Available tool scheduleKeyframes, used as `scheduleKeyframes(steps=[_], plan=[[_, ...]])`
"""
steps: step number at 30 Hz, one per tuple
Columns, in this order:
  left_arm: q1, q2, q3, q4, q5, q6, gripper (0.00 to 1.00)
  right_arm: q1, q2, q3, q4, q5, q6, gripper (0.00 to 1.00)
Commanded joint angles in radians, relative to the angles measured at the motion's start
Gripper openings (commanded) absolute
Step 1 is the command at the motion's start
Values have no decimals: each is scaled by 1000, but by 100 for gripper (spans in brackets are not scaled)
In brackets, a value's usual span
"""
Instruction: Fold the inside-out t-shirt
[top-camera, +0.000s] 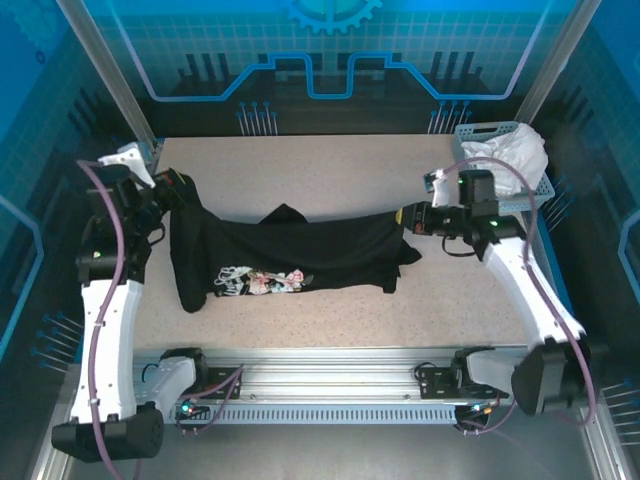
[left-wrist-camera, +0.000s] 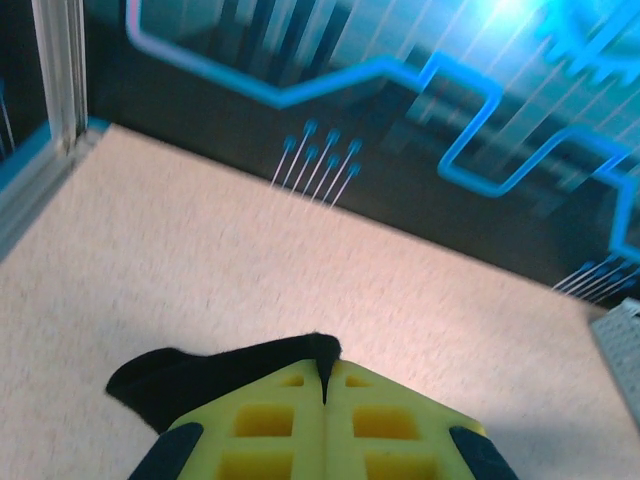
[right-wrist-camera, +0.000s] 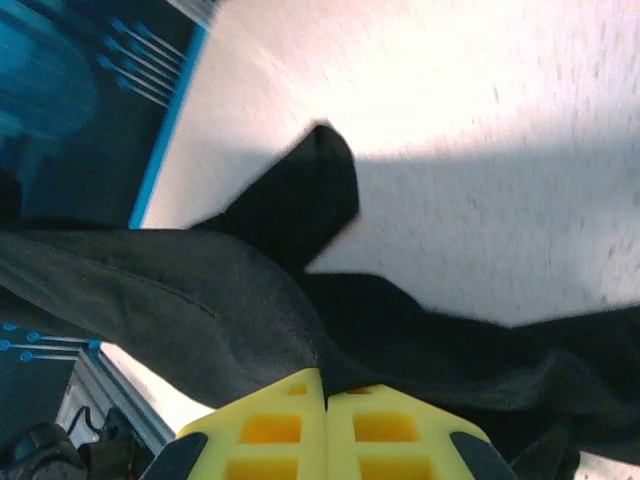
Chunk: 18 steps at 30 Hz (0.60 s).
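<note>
The inside-out t-shirt (top-camera: 290, 255) is black and hangs stretched between both arms above the middle of the table, its red-and-white print (top-camera: 262, 281) facing me. My left gripper (top-camera: 178, 192) is shut on its left end; in the left wrist view the yellow jaws (left-wrist-camera: 325, 372) pinch a black cloth edge (left-wrist-camera: 215, 372). My right gripper (top-camera: 408, 218) is shut on the right end; in the right wrist view the black cloth (right-wrist-camera: 230, 310) spreads from the closed yellow jaws (right-wrist-camera: 325, 385).
A pale blue basket (top-camera: 480, 135) with a white garment (top-camera: 515, 150) stands at the back right corner. The speckled tabletop (top-camera: 330, 165) lies bare behind the shirt. A metal rail (top-camera: 330, 380) runs along the near edge.
</note>
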Motion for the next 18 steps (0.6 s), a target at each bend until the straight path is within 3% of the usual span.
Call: scheduleKeyframes(steps=[1,10,18], plan=[[12,14,-54,6,40,19,0,19,152,-3,125,-24,26,0],[12,19,-95,17,86,25,0,48,541,108,190,-74,15,2],[12,17,-108,34,106,22,0,46,543,80,142,-35,-46,19]])
